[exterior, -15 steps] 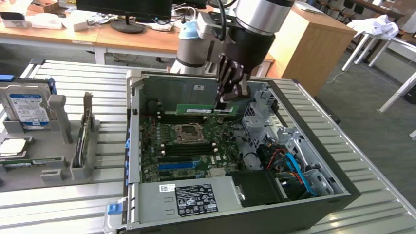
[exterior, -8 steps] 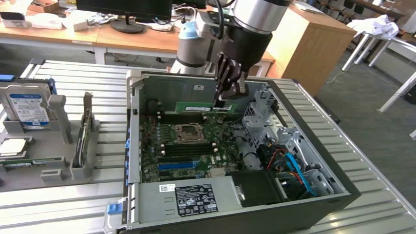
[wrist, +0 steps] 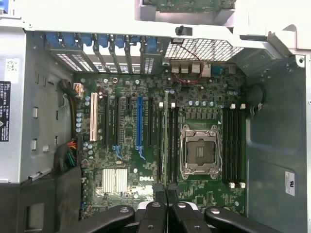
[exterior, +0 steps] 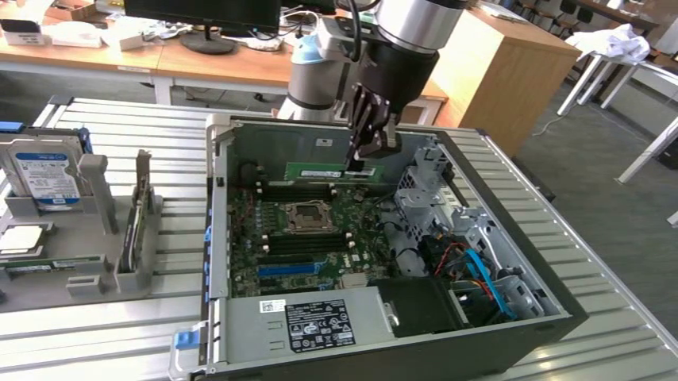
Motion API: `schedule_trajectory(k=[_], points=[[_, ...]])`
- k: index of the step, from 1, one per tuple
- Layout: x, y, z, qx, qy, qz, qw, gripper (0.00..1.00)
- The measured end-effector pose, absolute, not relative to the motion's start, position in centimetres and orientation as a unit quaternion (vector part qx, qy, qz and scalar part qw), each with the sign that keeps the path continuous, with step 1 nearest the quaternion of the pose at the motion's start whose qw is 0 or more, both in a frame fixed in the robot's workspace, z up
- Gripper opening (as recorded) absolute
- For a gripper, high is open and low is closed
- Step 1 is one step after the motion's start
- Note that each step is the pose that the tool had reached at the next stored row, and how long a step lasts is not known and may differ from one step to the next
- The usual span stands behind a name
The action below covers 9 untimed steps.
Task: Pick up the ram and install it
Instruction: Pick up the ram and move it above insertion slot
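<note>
Gripper is clamped narrow on the ram, pinching it a little off its middle, twd the exterior view's right. The rest of the stick juts out on both sides, long axis level, white label facing the cam. The ram hangs inside the open PC case above the mobo, in front of the case's far wall and on the far side of the CPU socket as that view sees it. In the wrist view the gripper has both fingers pressed together w/ the ram between them, seen edge-on as a thin line. That line runs parallel to the DIMM slots, over the bank that sits between the CPU socket and the expansion slots. Can't tell whether the stick's lower edge touches a slot. CPU socket is empty, frame closed. The other DIMM bank has white clips at both ends. Finned heatsink sits near the blue expansion slot. PSU w/ its label sticker is at the case's near end, and blue cables are in the drive bay on the exterior view's right. Well apart on the exterior view's left, a grey fixture on the slatted metal table holds the hard drive upright, w/ the processor chip lying flat just in front of it.
</note>
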State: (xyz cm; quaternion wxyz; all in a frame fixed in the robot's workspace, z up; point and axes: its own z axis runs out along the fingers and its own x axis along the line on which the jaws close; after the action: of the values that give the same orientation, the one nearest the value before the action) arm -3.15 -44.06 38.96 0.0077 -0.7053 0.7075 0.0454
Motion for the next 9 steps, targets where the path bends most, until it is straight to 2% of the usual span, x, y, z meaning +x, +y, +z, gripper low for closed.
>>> schedule_trajectory(k=[9], points=[[-3.12,-43.20,38.77,-0.705,0.707,0.045,0.008,0.12]])
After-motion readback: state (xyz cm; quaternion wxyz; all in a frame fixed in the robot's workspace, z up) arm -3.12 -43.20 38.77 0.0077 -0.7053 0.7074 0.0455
